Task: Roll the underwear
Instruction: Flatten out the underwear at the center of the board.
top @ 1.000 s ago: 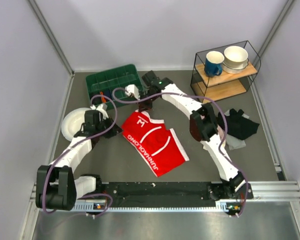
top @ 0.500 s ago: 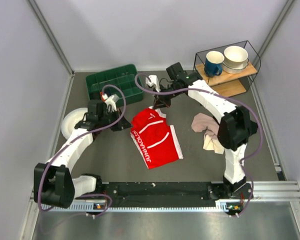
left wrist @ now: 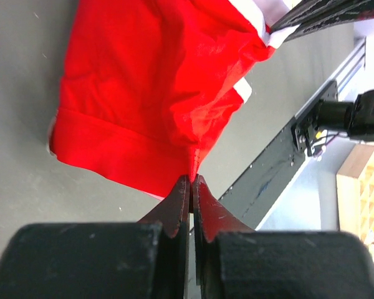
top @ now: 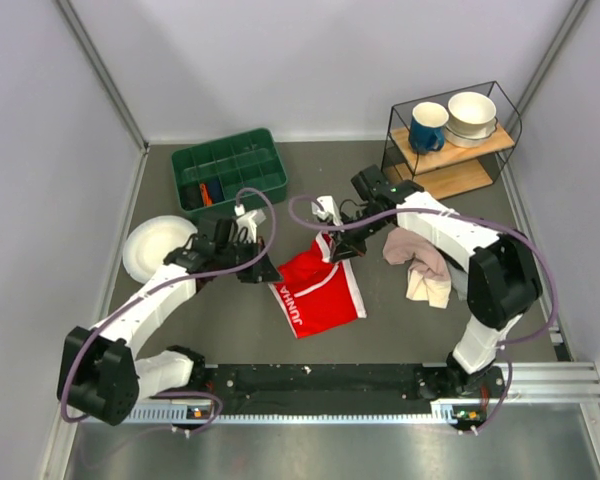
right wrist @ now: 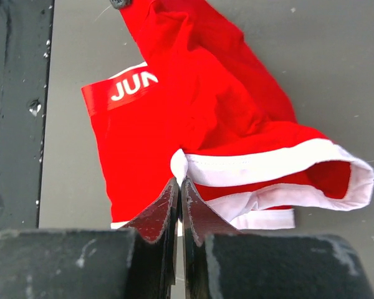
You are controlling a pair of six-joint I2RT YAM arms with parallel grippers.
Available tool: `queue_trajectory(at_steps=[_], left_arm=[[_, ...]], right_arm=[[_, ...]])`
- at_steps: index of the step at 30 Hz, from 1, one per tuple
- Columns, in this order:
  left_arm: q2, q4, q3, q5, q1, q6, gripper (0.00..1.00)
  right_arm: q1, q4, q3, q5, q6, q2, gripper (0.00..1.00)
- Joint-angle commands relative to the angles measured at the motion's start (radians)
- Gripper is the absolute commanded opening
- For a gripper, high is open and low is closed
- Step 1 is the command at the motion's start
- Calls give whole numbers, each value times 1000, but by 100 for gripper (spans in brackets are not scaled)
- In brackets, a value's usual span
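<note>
The red underwear (top: 318,290) lies on the grey table in the middle, its far half lifted and folded toward the near edge. White letters "JUNHA" run along its near-left band. My left gripper (top: 267,268) is shut on the underwear's left red corner (left wrist: 193,163). My right gripper (top: 332,247) is shut on the white-trimmed far edge (right wrist: 181,169). In the right wrist view the underwear (right wrist: 193,93) hangs as a loose fold with a white-edged opening at the right. In the left wrist view the red fabric (left wrist: 143,81) stretches away from the jaws.
A green compartment tray (top: 230,170) stands at the back left, a white plate (top: 152,247) at the left. A pink-and-beige cloth (top: 420,262) lies right of the underwear. A wire shelf (top: 450,140) holds a blue mug and white bowls. A black rail (top: 320,378) runs along the near edge.
Both grippers have moved toward the near edge with the underwear's far side, folding it over itself; its visible patch is shorter. The right arm has swung and uncovered the pink-and-beige cloth.
</note>
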Motion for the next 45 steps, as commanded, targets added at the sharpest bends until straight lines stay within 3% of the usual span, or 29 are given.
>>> queue_trajectory(at_steps=[1, 14, 31, 32, 33, 40, 45], left_arm=[[-7, 13, -52, -4, -51, -10, 0], [122, 119, -122, -62, -224, -87, 0], [183, 156, -162, -86, -279, -108, 0], [187, 158, -164, -88, -279, -110, 3], [193, 156, -162, -86, -279, -110, 13], [92, 122, -159, -74, -282, -116, 44], [-43, 52, -129, -158, -278, -110, 49]], right_arm=[[-11, 17, -89, -18, -66, -87, 0], [-15, 15, -274, -26, -87, -127, 0], [-13, 9, -359, 37, -130, -95, 0], [-13, 7, -362, 41, -133, -93, 0], [-13, -8, -366, 45, -138, -90, 2], [-14, -164, -359, 35, -224, -122, 35], [-18, -215, -268, -12, -195, -139, 39]])
